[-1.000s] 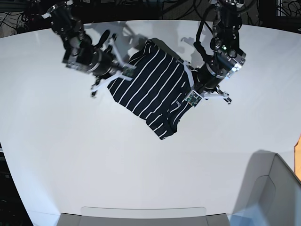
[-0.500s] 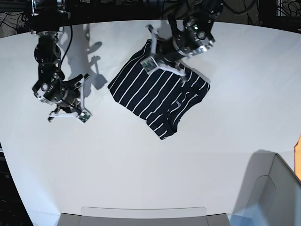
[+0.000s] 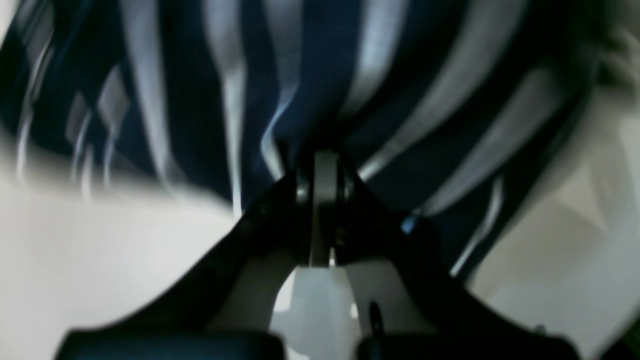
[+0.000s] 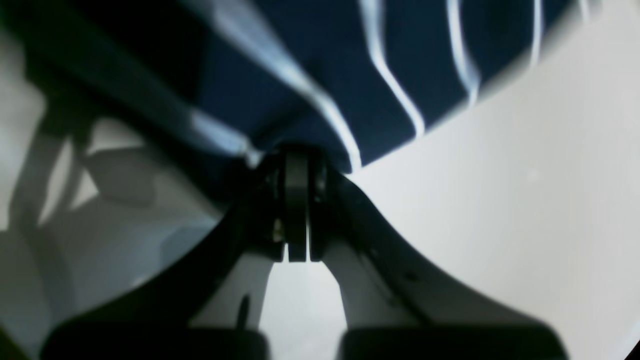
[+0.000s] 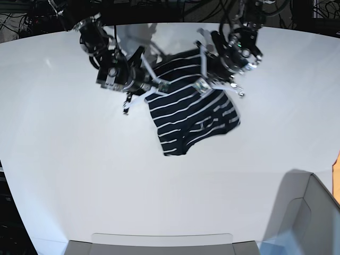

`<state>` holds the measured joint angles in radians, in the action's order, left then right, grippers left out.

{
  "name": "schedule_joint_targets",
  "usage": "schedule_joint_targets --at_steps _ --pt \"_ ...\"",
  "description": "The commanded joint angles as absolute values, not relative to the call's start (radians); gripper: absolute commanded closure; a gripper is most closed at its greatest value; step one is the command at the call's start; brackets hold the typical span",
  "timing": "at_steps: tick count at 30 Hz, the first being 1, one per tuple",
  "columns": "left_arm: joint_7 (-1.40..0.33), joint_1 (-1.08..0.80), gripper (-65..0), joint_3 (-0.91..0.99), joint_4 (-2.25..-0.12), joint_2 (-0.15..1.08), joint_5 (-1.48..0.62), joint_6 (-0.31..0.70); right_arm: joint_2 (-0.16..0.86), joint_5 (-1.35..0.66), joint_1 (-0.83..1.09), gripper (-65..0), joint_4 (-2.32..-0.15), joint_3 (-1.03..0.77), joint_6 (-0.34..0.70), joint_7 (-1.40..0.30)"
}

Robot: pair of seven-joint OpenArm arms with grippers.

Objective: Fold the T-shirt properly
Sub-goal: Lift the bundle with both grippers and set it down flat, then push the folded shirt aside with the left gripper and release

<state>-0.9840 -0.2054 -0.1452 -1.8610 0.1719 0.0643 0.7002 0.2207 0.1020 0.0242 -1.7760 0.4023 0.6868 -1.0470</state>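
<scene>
- My right tool (image 5: 154, 91), at the T-shirt's (image 5: 194, 114) left edge in the base view, is clamped on a pinch of its hem.
- The T-shirt hangs between both tools, its lower part draped on the white surface (image 5: 79, 175).
- I judge it light, soft and floppy; it sags wherever unsupported, so edges and corners make the best holds.
- My left tool (image 5: 204, 85), at the shirt's upper right, is clamped on bunched cloth.

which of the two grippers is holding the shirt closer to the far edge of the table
The left gripper, on the base view's right: it pinches the T-shirt slightly farther back than the right gripper.
</scene>
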Motion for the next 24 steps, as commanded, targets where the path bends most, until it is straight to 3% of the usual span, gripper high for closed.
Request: schedule_joint_targets --at_steps 1,6,10,16,24 --pt "-0.969 -0.200 0.0 -0.104 -1.879 0.174 0.064 0.698 0.219 0.104 0.019 0.0 -1.821 0.401 0.698 -1.036" --pt "-0.960 -0.194 0.0 0.076 -1.905 0.154 0.058 0.698 0.225 0.102 0.079 0.0 -1.911 0.354 0.698 -1.036" --pt "-0.958 -0.159 0.0 0.165 -1.992 0.067 0.056 0.698 0.216 0.102 0.128 0.0 -1.936 0.137 0.698 -1.036" --pt "-0.955 -0.105 0.0 0.033 -1.959 -0.038 0.056 0.698 0.182 0.093 0.143 0.0 -1.936 -0.228 0.698 -1.041" --pt "-0.947 -0.081 0.0 -0.016 -1.728 -0.053 0.065 0.698 0.274 0.016 0.217 0.0 -1.926 -0.314 0.698 -1.044"
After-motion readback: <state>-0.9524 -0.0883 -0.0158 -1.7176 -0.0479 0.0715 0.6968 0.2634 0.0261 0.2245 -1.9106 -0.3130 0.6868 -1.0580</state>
